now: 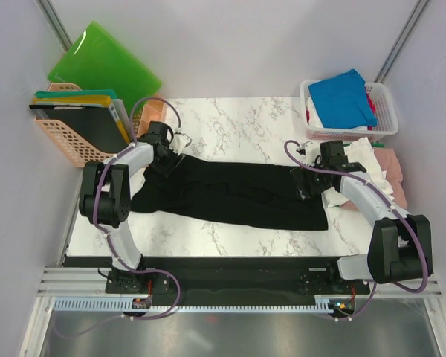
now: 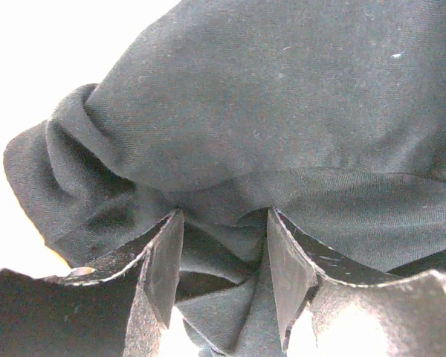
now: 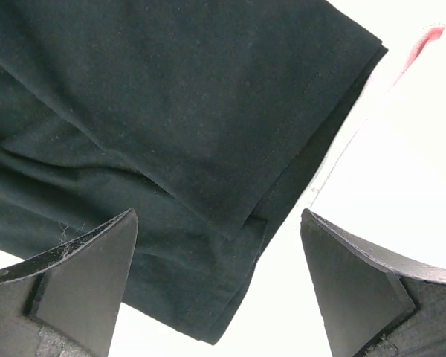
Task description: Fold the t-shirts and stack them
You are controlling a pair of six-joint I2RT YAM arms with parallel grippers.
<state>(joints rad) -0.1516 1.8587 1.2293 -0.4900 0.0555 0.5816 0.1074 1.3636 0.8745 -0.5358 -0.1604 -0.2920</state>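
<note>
The left arm (image 1: 137, 158) and the right arm (image 1: 366, 195) are showing white shells on their long links and chunky black housings at the joints. Purple cables (image 1: 154, 99) are looping along both, down to the black bases (image 1: 126, 281). The left gripper (image 2: 219, 260) is showing flat matte black fingers (image 2: 163, 260) with scuffed pale edges. The right gripper (image 3: 219, 282) is showing broader dark grey pads (image 3: 89, 275), with lint clinging.
</note>
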